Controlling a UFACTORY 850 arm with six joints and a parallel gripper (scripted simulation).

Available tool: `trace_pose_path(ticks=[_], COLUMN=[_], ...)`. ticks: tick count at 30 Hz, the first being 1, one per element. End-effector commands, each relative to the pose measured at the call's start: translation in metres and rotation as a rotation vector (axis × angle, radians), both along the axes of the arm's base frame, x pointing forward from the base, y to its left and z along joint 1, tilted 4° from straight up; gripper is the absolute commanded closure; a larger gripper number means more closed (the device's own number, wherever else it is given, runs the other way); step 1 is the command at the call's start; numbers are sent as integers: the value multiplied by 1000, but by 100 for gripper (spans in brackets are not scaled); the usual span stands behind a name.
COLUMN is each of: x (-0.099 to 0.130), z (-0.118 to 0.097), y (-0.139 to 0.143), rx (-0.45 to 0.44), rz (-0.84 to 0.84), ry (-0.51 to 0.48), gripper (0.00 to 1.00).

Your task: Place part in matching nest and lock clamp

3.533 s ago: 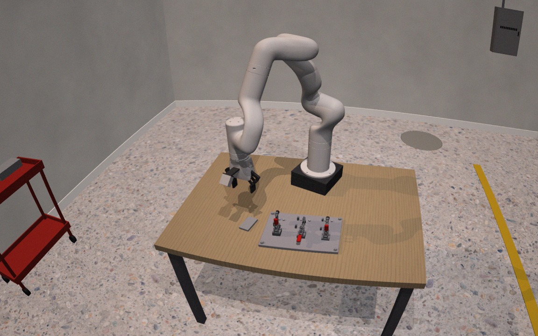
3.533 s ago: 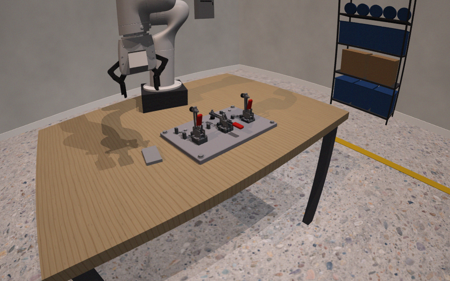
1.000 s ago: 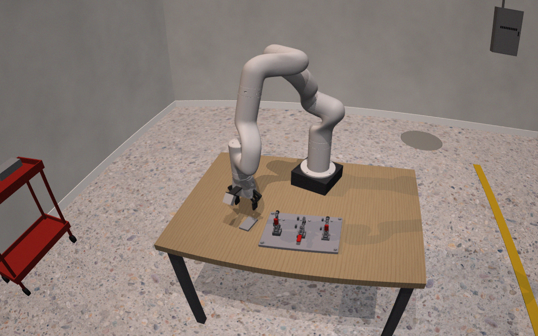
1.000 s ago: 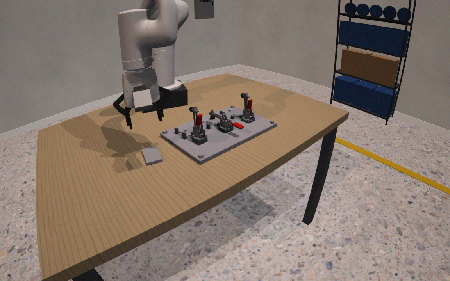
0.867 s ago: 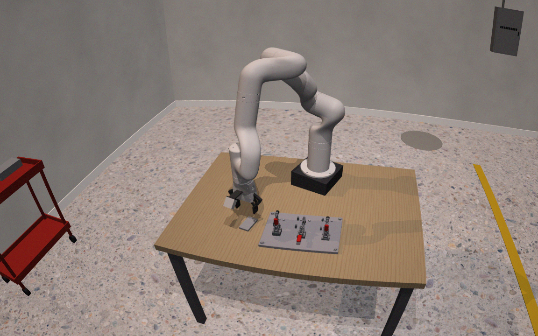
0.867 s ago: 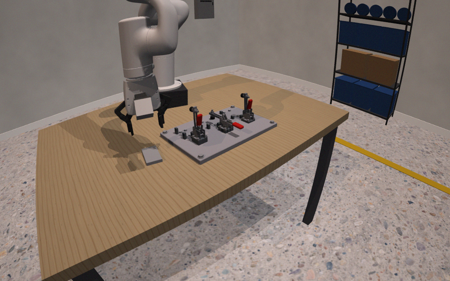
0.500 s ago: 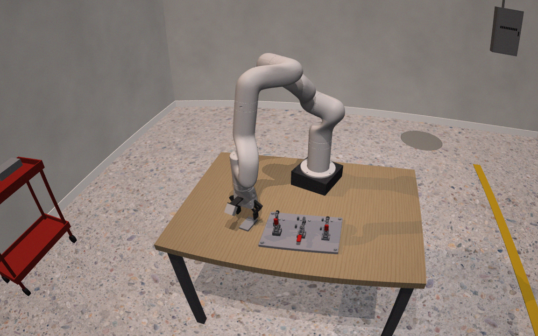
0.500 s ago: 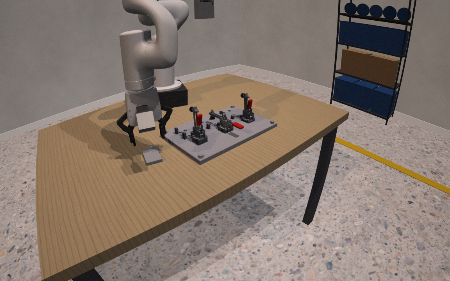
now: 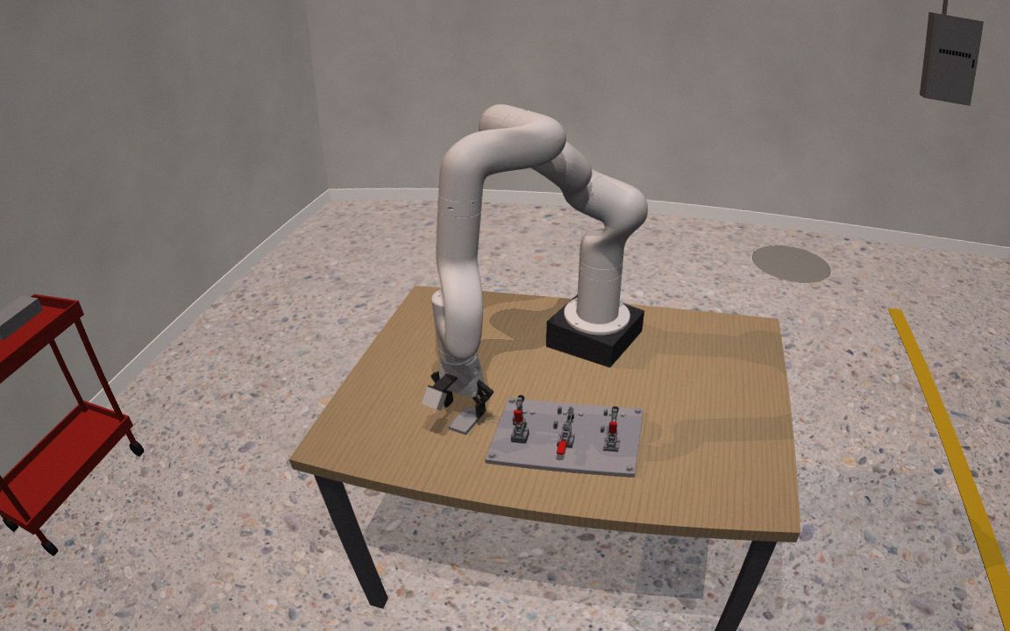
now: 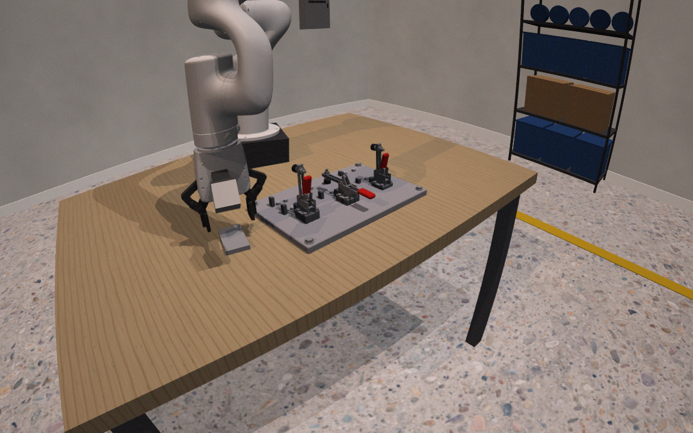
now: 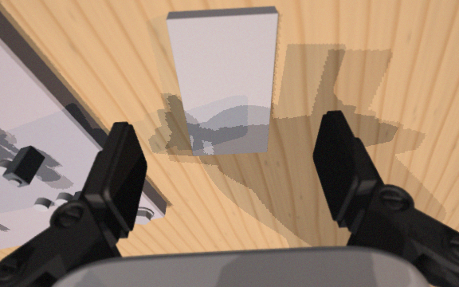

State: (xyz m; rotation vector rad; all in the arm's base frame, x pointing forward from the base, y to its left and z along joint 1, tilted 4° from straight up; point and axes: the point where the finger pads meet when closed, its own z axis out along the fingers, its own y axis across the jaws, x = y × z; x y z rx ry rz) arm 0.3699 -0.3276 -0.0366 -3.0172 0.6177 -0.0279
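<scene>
Table top (image 9: 697, 376) (image 10: 139, 323) (image 11: 425, 80): finished in striped wood grain, matt. Flat part (image 9: 465, 421) (image 10: 234, 239) (image 11: 221, 72): metal-like, smooth, grey. Handles (image 9: 561, 448) (image 10: 366, 193): seen as glossy red plastic. Floor (image 9: 218, 392) (image 10: 580, 365): surfaced in speckled stone. Finger pads: matt black.

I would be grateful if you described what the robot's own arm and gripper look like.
The arm is smooth off-white, with thick rounded tubular links, thin seam rings and small screws; no outside cables show. The gripper has a grey housing and black angular linkages with flat, blocky black jaws.
</scene>
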Motion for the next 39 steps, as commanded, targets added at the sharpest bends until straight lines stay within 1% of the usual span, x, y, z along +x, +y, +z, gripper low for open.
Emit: trace_pose_path(ticks=[1, 19, 39], x=[1, 1, 2], z=[0, -1, -27], y=[-1, -1, 1], rx=[-1, -1, -1], rz=[0, 0, 0], ry=[-2, -2, -2], gripper=[0, 0, 0])
